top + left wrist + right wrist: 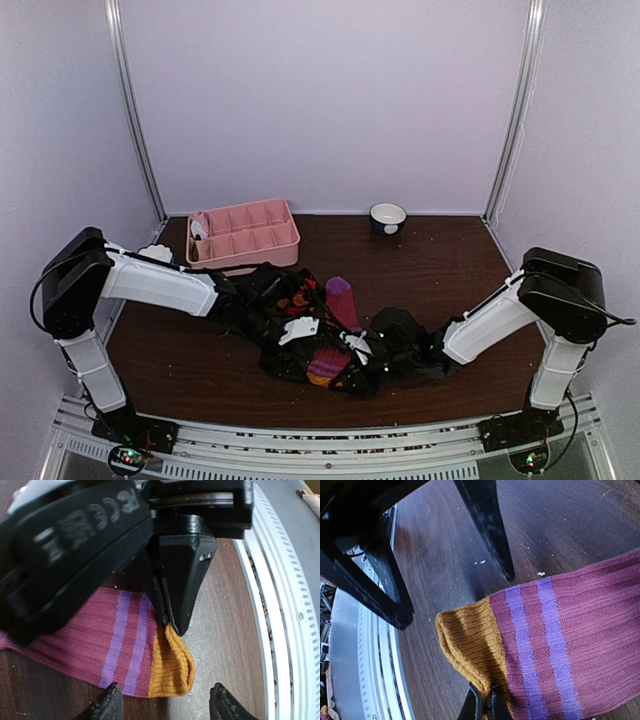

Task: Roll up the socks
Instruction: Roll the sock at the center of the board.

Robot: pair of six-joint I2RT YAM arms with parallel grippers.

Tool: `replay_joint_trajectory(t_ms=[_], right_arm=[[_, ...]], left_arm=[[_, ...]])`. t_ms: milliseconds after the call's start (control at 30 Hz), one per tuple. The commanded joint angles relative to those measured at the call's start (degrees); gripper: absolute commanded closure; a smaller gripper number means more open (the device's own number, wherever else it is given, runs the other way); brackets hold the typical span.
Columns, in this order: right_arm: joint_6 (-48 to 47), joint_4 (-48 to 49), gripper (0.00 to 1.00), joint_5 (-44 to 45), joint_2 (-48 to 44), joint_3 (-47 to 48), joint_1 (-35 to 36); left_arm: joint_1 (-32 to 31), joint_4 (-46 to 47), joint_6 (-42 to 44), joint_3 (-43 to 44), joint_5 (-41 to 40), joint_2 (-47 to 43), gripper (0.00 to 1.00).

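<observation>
A magenta sock (342, 302) with two purple stripes and an orange cuff (172, 667) lies flat on the dark wood table. My right gripper (485, 706) is shut on the cuff's edge and lifts it slightly. From the left wrist view it shows as a black wedge (180, 580) pinching the cuff from above. My left gripper (167, 707) is open, its fingertips (107, 705) straddling the cuff's end just above the table without touching it. A black sock with orange-red diamonds (293, 300) lies under the left arm, mostly hidden.
A pink compartment tray (290, 240) stands at the back left, with a small bowl (388, 216) at the back centre. A white object (155, 253) lies beside the left arm. The table's white front rail (280, 630) runs close to the cuff.
</observation>
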Motion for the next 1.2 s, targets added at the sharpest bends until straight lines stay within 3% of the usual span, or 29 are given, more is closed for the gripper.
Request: replay_joint_trajectory(t_ms=[0, 300, 400, 467, 567, 733, 967, 1167], right_arm=[[1.51, -4.39, 1.0, -1.79, 2.45, -0.47, -0.46], [1.9, -6.03, 1.0, -2.18, 3.07, 0.35, -1.25], [2.9, -5.45, 1.0, -3.08, 3.09, 0.5, -1.94], [3.67, -4.8, 1.0, -3.66, 3.23, 0.46, -2.37], [3.98, -4.93, 1.0, -4.31, 3.56, 0.74, -2.57], [3.29, -6.63, 1.0, -5.05, 4.23, 1.63, -2.89], [3.44, -9.33, 1.0, -5.31, 3.85, 2.57, -3.29], [4.07, -10.39, 1.0, -4.32, 2.78, 2.46, -3.58]], left_arm=[[-1.19, 1.34, 0.71, 2.72, -3.29, 1.84, 0.39], [-2.21, -0.16, 1.69, 3.33, -2.52, 3.64, 0.57], [-2.42, -0.72, 2.27, 3.51, -2.25, 4.29, 0.58], [-2.42, -0.72, 2.75, 2.87, -1.38, 3.81, 0.52], [-2.44, 0.88, 3.13, 0.9, 0.8, 2.09, 0.35], [-2.7, 2.47, 3.13, 0.18, 0.97, 1.68, 0.32], [-3.48, 4.84, -0.09, 1.95, -4.03, 4.69, 0.58], [-3.47, 5.4, -2.65, 1.81, -1.36, 4.57, 0.72]])
